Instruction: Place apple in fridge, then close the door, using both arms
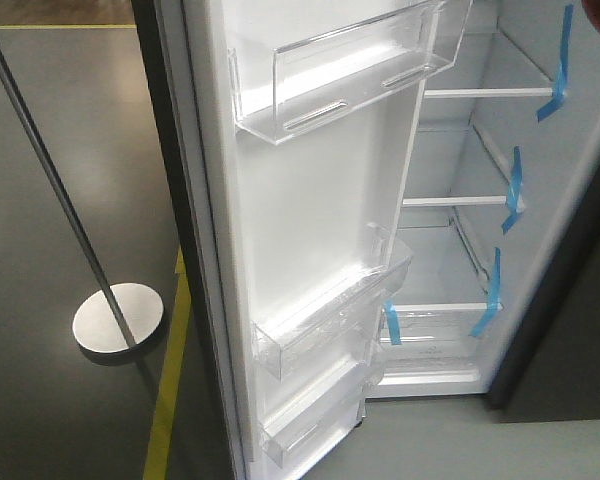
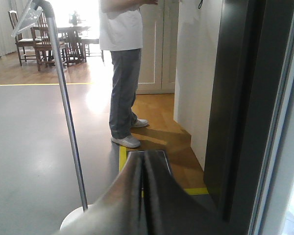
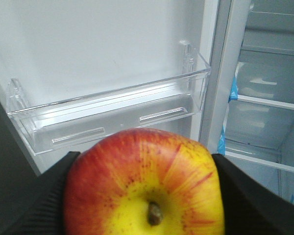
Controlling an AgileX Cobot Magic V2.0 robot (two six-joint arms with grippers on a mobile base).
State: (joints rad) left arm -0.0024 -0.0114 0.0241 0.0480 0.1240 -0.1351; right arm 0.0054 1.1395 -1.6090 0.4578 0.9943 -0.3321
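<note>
- Red and yellow skin is filling the bottom of the right wrist view. Our right gripper [image 3: 144, 200] is pinching the small round red apple [image 3: 144, 181], whose yellow patch and short brown stem are facing the camera. One ribbed black finger [image 3: 36, 205] is pressing on each side of it.
- We are holding the apple in the air just in front of a clear plastic door bin [image 3: 112, 120]. It is sitting outside that bin and outside the fridge compartment, touching only the fingers.
- We are looking at the tall dark grey fridge [image 1: 570, 220] standing open. Its white inside is carrying clear shelves [image 1: 485, 92], with strips of blue tape [image 1: 555, 70] at the shelf ends.
- We are seeing the tall narrow door [image 1: 310, 210] standing open with its white inner face towards us. It is carrying three clear bins: an upper bin [image 1: 350, 70], a middle bin [image 1: 330, 320] and a lower bin [image 1: 310, 425]. Through their walls only the white panel is showing.
- Our left gripper [image 2: 145, 166] is pressing its dark fingers together, with only a thin seam between them. It is hanging beside the door's dark grey outer face.
- Beyond it we are seeing a thin grey metal pole on a round white base [image 1: 118, 318]. A person in a white shirt and grey trousers [image 2: 123, 73] is standing on the wooden floor. Yellow floor tape [image 1: 170, 390] is running along the grey floor near the door.
</note>
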